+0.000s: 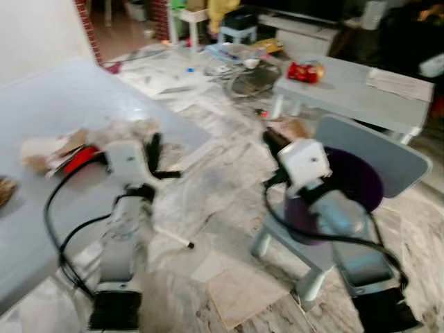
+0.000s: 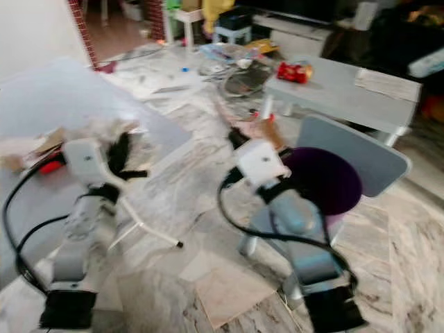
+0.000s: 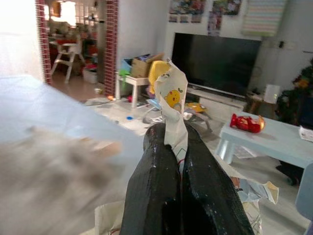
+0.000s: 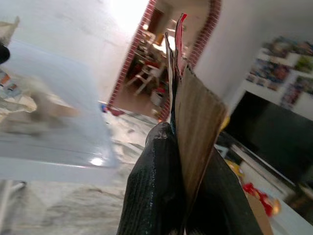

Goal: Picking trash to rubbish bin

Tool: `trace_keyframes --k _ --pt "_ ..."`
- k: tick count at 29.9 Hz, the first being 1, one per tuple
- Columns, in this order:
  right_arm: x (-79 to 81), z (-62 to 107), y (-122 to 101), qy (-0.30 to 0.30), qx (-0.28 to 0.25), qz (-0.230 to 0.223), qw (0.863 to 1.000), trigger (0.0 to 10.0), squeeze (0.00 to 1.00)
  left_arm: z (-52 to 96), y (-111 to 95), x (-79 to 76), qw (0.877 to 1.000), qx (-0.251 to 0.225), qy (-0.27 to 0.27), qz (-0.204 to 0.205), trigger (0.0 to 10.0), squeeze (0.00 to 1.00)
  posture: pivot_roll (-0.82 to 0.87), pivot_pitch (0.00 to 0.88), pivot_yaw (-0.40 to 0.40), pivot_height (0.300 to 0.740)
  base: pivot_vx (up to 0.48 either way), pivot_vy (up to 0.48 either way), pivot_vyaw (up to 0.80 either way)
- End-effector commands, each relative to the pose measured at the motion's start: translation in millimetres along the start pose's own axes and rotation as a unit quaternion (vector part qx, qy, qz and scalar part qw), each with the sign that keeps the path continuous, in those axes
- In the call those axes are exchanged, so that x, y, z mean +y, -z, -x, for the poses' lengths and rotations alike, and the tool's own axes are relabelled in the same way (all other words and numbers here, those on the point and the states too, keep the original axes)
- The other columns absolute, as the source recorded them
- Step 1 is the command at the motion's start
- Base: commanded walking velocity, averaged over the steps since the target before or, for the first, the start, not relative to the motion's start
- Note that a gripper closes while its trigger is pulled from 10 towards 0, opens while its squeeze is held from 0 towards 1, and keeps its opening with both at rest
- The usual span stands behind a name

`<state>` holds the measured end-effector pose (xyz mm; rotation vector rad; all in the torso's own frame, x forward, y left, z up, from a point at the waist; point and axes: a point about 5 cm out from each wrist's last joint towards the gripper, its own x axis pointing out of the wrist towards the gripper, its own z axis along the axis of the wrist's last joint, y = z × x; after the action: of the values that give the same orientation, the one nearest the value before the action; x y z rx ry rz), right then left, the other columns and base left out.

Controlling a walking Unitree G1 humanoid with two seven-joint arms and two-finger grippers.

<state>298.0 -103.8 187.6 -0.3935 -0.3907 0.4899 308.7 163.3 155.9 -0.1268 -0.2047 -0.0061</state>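
Note:
My left gripper (image 1: 154, 149) hovers over the edge of the pale blue table (image 1: 62, 104), shut on a white paper wrapper (image 3: 172, 100) with a yellow cartoon print. A pile of crumpled paper and red trash (image 1: 66, 152) lies on the table just left of it. My right gripper (image 1: 272, 143) is raised over the floor beside a grey chair (image 1: 388, 156), shut on a flat piece of brown cardboard (image 4: 195, 117) with a red edge. The same cardboard (image 2: 260, 130) sticks out ahead of its fingers.
A dark purple round container (image 1: 354, 184) sits on the chair. Behind it a low grey table (image 1: 361, 94) carries a red toy (image 1: 304, 72) and papers. Paper scraps and clutter litter the marble floor (image 1: 229, 173). A TV (image 3: 215, 61) stands at the far wall.

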Motion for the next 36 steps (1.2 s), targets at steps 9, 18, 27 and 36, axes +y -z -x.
trace_keyframes --k 9,18,27,36 --pt "-8.3 2.9 -0.2 0.009 0.004 0.013 1.000 10.0 0.00 -3.6 -3.2 -13.0 1.000 -0.006 0.021 0.008 0.0 0.00 -0.06 0.068 0.040 0.740 0.000 0.000 -0.80" --pt "-8.6 3.0 0.9 0.009 0.008 0.013 1.000 10.0 0.00 -3.1 -0.8 -16.4 1.000 0.000 0.029 0.006 0.0 0.00 -0.06 0.068 0.042 0.740 0.000 0.000 -0.80" --pt "-5.1 3.4 -1.8 0.002 -0.005 0.014 1.000 10.0 0.00 -2.4 1.0 -18.9 0.999 0.003 0.037 0.002 0.0 0.00 -0.06 0.067 0.044 0.740 0.222 0.000 -0.18" --pt "-5.0 3.8 -1.2 0.005 -0.005 0.014 1.000 10.0 0.00 -2.0 1.4 -19.2 0.999 0.005 0.040 -0.001 0.0 0.00 -0.06 0.066 0.048 0.740 0.388 0.000 0.00"
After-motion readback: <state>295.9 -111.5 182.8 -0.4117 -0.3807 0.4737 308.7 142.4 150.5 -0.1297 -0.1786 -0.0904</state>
